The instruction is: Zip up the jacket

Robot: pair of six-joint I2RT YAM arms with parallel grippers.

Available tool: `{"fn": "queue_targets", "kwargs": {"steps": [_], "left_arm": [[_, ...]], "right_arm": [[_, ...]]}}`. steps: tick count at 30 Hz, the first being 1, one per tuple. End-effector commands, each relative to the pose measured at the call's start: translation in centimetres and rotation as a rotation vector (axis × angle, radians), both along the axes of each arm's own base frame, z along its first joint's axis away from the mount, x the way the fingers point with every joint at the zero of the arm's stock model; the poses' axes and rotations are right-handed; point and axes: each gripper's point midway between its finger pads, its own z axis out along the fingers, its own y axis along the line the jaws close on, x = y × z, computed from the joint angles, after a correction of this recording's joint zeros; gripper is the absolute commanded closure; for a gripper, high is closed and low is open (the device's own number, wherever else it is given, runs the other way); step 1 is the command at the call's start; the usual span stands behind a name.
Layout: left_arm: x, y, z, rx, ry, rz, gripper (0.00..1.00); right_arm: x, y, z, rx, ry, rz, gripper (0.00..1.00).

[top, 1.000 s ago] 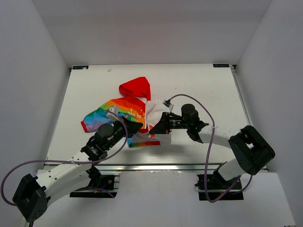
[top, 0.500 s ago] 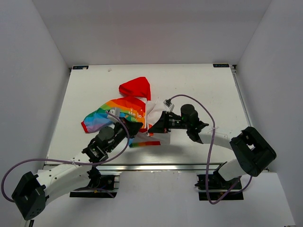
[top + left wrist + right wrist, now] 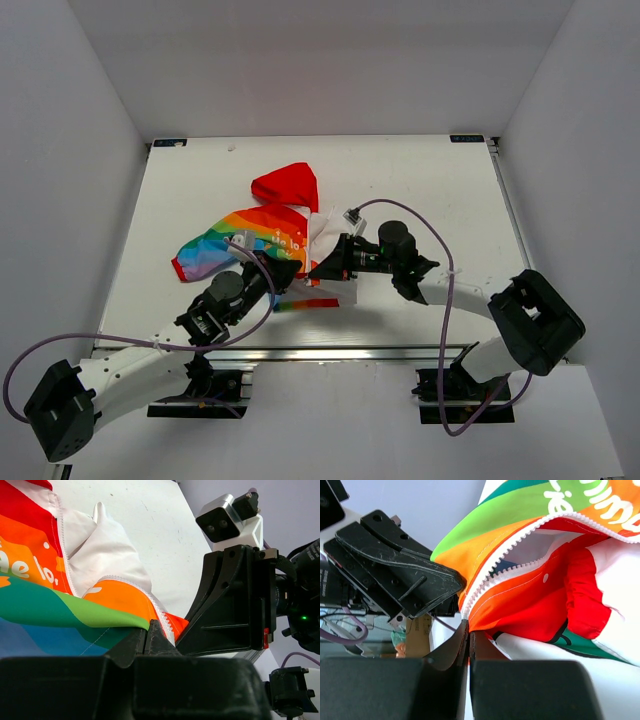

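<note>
partial white letters "lo.", on the jacket (image 3: 40, 600)

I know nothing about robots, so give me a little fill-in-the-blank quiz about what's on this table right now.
The jacket has a ___ hood. Its zipper is ___, the two rows of teeth apart. ___ hands pinch its bottom edge: the left hand and the right hand. The table is ___ in colour.
Missing words: red; open; two; white.

The jacket (image 3: 268, 226) lies crumpled on the table (image 3: 430, 180). The left gripper (image 3: 286, 274) and right gripper (image 3: 321, 270) sit close together at the jacket's near edge.
</note>
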Motion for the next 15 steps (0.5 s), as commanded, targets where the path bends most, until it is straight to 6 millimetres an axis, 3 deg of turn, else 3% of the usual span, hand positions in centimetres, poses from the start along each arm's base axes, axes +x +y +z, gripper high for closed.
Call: {"fn": "queue_targets", "kwargs": {"steps": [1, 9, 15], "left_arm": [[0.02, 0.28, 0.56, -0.014, -0.023, 0.019, 1.00], [0.13, 0.43, 0.43, -0.019, -0.016, 0.038, 1.00], [0.15, 0.51, 0.49, -0.035, -0.009, 0.049, 1.00]], "right_arm": [[0.31, 0.11, 2.48, 0.053, -0.048, -0.038, 1.00], [0.29, -0.33, 2.98, 0.058, -0.051, -0.085, 1.00], [0.31, -0.67, 2.27, 0.030, -0.022, -0.107, 1.00]]}}
